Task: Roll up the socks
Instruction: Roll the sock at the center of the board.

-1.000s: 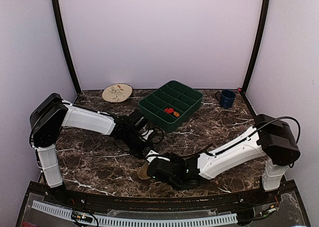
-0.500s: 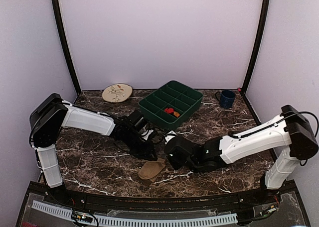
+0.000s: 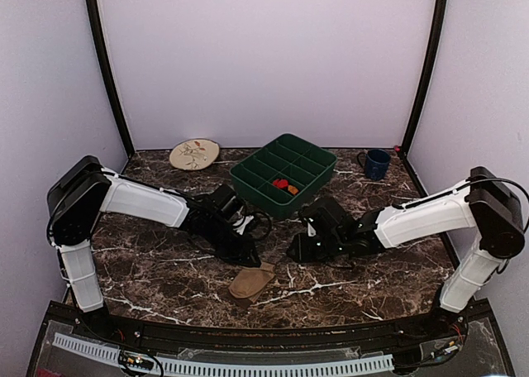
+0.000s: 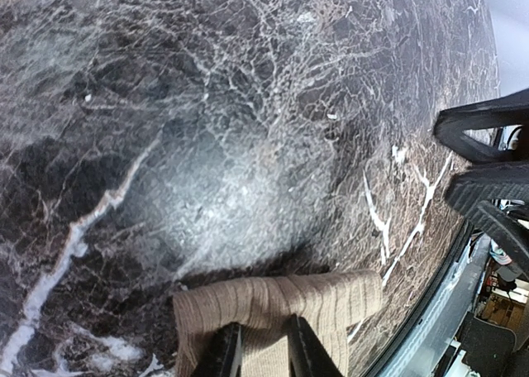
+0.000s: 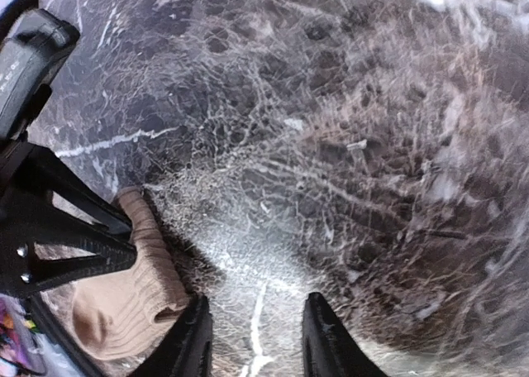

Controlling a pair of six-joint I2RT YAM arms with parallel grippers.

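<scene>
Step in hand: rolling the tan sock [image 3: 252, 280], a short, partly folded bundle at lower centre. Left gripper [image 4: 260, 327] rests at its edge, jaws narrow. Right gripper [image 5: 258, 298] stands apart, jaws spread and empty. Next move, by judgement: bring the right gripper to the free end and turn it over.

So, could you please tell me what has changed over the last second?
The right arm moved away from the tan sock and swung back right, jaws open and empty. The left arm stayed, jaws part open at the sock's end; green tray, plate and blue mug unmoved.
</scene>
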